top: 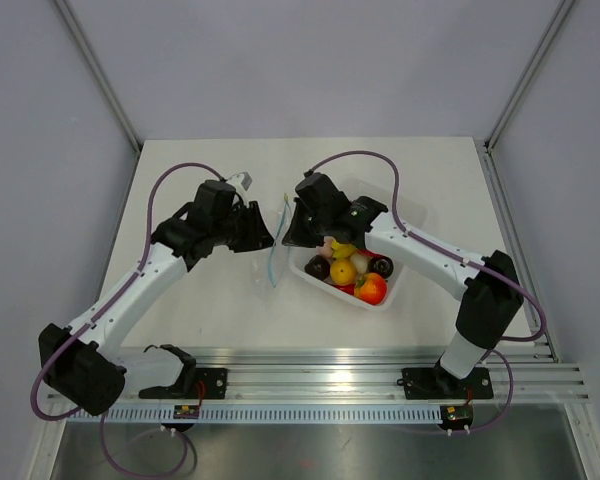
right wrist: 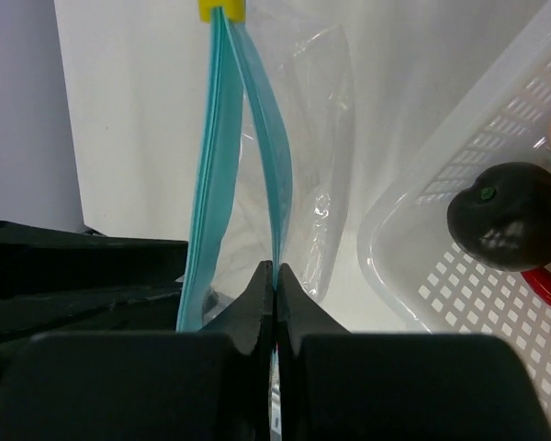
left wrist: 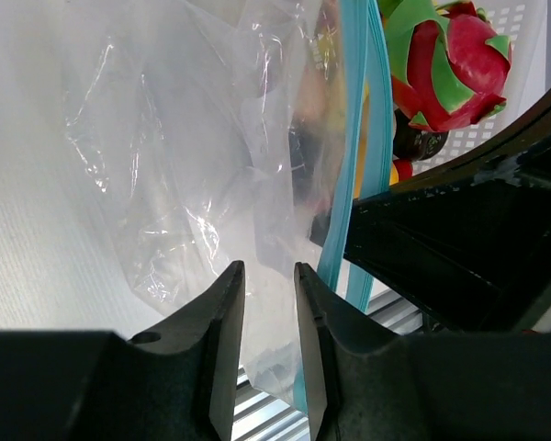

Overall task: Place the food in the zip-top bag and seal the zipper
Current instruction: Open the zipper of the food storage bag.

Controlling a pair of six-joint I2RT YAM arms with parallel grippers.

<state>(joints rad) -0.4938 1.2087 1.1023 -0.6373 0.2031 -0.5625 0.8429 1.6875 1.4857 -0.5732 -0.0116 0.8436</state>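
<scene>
The clear zip-top bag hangs upright between my two grippers, left of the tray. Its light blue zipper is parted into two lips, with a yellow slider at the far end. My right gripper is shut on one zipper lip. My left gripper is open, with the bag's clear film between and beyond its fingers, next to the blue zipper. The food lies in the white tray: an orange fruit, a red one, dark ones and a pink-green dragon fruit.
The white perforated tray sits right of the bag, under the right arm. Grey walls enclose the table on three sides. A metal rail runs along the near edge. The right arm's black body is close beside the left gripper.
</scene>
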